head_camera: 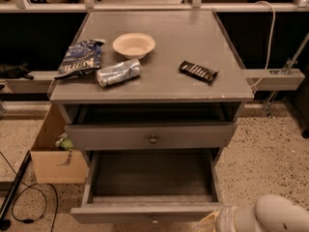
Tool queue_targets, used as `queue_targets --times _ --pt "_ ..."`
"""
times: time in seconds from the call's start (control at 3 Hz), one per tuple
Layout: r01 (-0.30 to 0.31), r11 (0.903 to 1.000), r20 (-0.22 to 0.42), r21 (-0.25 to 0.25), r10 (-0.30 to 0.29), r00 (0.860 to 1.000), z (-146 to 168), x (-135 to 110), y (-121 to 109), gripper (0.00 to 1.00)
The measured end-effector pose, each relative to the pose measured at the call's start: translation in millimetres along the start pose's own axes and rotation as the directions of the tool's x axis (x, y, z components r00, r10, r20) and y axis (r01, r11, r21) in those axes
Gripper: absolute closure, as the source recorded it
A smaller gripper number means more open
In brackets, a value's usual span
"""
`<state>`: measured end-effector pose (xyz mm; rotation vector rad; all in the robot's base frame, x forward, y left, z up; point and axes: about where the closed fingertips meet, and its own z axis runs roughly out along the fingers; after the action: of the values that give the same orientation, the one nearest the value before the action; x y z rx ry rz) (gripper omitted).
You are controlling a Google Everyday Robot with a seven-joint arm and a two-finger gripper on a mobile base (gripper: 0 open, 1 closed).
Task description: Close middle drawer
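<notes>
The middle drawer [149,211] is pulled far out at the bottom of the view. Its inside is empty and its small round knob [154,220] shows at the front's lower edge. The uppermost drawer [150,136], with a larger knob [153,139], stands slightly out above it. The lowest drawer is hidden. My gripper [211,222] is at the bottom right, next to the right end of the middle drawer's front. The white arm [277,215] is behind it, and most of the gripper is cut off by the frame edge.
On the grey cabinet top [193,37] lie a chip bag [77,59], a crushed can [119,72], a beige bowl [133,45] and a dark candy bar [198,71]. A cardboard box [53,153] stands on the floor to the left, with black cables [24,197] nearby.
</notes>
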<state>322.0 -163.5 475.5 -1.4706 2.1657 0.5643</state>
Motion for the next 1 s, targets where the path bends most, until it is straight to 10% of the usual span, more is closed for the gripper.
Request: queue_targets --times 1.0 --pt "0.024 0.9967 0.012 -0.077 -0.023 1.0 76 -8 2 1.0"
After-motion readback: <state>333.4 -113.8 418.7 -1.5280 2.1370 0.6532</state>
